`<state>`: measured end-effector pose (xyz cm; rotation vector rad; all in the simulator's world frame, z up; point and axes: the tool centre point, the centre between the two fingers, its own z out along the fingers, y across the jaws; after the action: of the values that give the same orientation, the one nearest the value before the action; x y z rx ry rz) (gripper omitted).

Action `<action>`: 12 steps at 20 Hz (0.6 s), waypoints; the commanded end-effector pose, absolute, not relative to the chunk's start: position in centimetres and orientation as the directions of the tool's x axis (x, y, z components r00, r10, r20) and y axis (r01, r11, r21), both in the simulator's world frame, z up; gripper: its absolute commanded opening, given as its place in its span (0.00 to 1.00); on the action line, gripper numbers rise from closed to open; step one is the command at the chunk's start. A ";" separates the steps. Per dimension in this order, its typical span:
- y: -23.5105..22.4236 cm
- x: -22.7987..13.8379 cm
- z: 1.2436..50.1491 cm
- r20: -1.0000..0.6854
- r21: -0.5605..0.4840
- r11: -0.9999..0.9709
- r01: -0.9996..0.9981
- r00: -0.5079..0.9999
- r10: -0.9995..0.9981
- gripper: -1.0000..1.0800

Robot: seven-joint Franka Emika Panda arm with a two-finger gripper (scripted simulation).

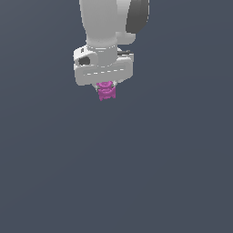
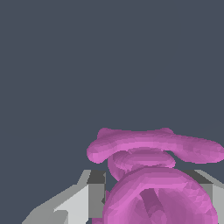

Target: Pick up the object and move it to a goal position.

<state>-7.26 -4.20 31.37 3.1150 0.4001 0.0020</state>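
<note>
The object is a small magenta-pink lumpy figurine [image 1: 106, 91]. In the exterior view it hangs just under the white hand of my gripper [image 1: 106, 87], whose fingers are mostly hidden behind it. In the wrist view the figurine [image 2: 153, 175] fills the space between my two grey-white fingers [image 2: 89, 197], which press against its sides. The gripper is shut on the figurine and holds it in the air, with plain dark grey below it.
The white arm [image 1: 104, 22] comes down from the upper edge of the exterior view. Everything else in both views is a uniform dark grey-blue surface [image 1: 136, 173]. No goal marker shows.
</note>
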 end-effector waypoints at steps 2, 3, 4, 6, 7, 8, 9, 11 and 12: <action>-3.6 -7.6 34.2 0.000 0.001 -0.968 0.252 0.968 0.252 0.00; -3.5 -7.6 34.9 0.000 0.001 -0.967 0.253 0.967 0.253 0.00; -3.4 -7.7 35.5 0.000 0.001 -0.967 0.253 0.967 0.253 0.00; -3.2 -7.7 36.5 0.000 0.001 -0.967 0.253 0.967 0.253 0.00; -3.1 -7.8 37.0 0.000 0.001 -0.967 0.253 0.967 0.253 0.00; -3.0 -7.8 37.3 0.000 0.001 -0.967 0.253 0.967 0.253 0.00; -2.9 -7.8 37.7 0.000 0.001 -0.967 0.253 0.967 0.253 0.00; -2.9 -7.8 38.2 0.000 0.000 -0.967 0.253 0.967 0.253 0.00; -2.8 -7.8 38.3 0.000 0.000 -0.967 0.253 0.967 0.253 0.00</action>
<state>-7.74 -2.88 37.99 3.1154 0.4011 0.0017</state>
